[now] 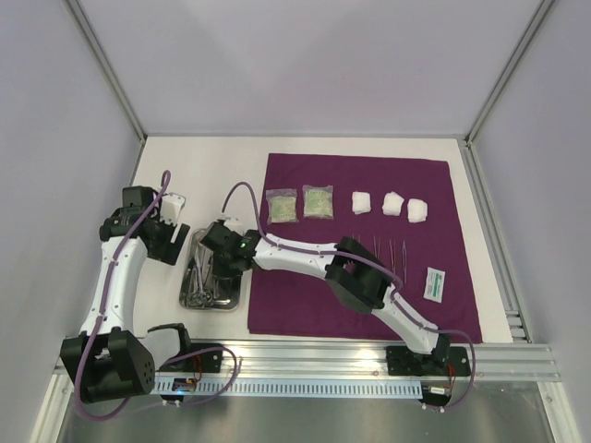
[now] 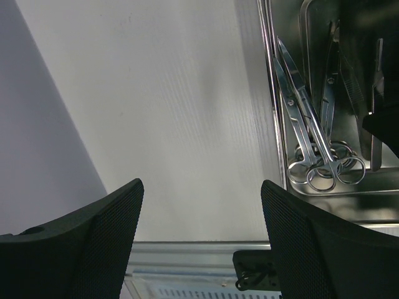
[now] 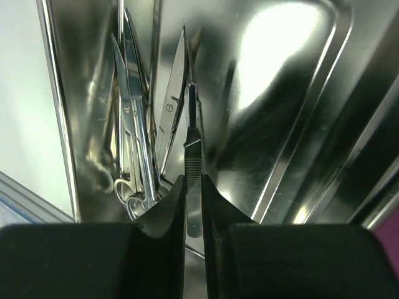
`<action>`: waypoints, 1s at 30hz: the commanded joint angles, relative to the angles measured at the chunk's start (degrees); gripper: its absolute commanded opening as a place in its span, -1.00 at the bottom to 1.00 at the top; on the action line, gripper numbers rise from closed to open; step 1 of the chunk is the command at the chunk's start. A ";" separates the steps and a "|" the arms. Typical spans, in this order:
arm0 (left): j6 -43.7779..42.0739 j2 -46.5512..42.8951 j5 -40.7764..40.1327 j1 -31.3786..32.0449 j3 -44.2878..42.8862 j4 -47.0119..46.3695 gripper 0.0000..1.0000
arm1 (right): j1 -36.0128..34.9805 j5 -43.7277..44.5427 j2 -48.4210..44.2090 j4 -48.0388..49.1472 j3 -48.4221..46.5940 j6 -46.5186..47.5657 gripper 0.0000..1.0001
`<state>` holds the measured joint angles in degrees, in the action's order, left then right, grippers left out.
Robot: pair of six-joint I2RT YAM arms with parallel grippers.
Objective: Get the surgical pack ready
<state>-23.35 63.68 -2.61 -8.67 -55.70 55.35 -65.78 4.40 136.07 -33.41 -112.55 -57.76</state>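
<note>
The right arm was stretched low and leftward from its base, across the deep-purple fabric sheet (image 1: 305, 314), with its wrist bent down into the steel tray (image 1: 186, 293). The right gripper (image 3: 194, 187) was pinched nearly closed on a slim steel instrument (image 3: 192, 143), a flat, narrow strip with a ridged grip section, which was held lengthwise between the black finger pads.

The left arm was folded at the elbow, and the left gripper (image 2: 201, 187) was held over the bare white table just left of the tray. Its textured black fingers (image 2: 106, 230) were spread wide and nothing was held between them.

The tray was set on the table against the sheet's left edge; its polished walls (image 3: 312, 93) were rounded and mirror-bright. Scissors (image 2: 312, 137) with ring handles were laid inside along its left side.

The sheet was spread flat at the table's centre and right. Along its far side, two clear packets (image 1: 282, 205) with pale green contents and three crumpled white gauze pads (image 1: 394, 204) were lined up. Thin tweezers (image 1: 388, 247) were laid at mid-sheet, partly hidden by the arm, and a small white packet (image 1: 435, 282) was placed near the right edge.
</note>
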 commanded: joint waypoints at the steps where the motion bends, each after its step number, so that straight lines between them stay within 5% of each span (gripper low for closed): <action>1: 0.24 -0.40 0.33 -0.30 -0.28 -0.86 0.69 | -0.93 -1.41 1.47 1.68 -1.97 -4.11 -0.99; 20: -0.46 -0.22 -0.02 -0.30 -1.34 -0.60 0.69 | -0.75 2.62 -1.15 -0.17 -5.75 -0.25 -0.47; 30: -1.17 -0.49 -0.20 -0.30 -2.04 0.54 0.69 | 1.08 11.24 -20.63 -2.53 3.46 17.58 -0.41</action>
<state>-23.64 63.77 -2.66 -8.67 -55.72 55.53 -66.17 10.68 126.74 -34.37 -110.91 -48.60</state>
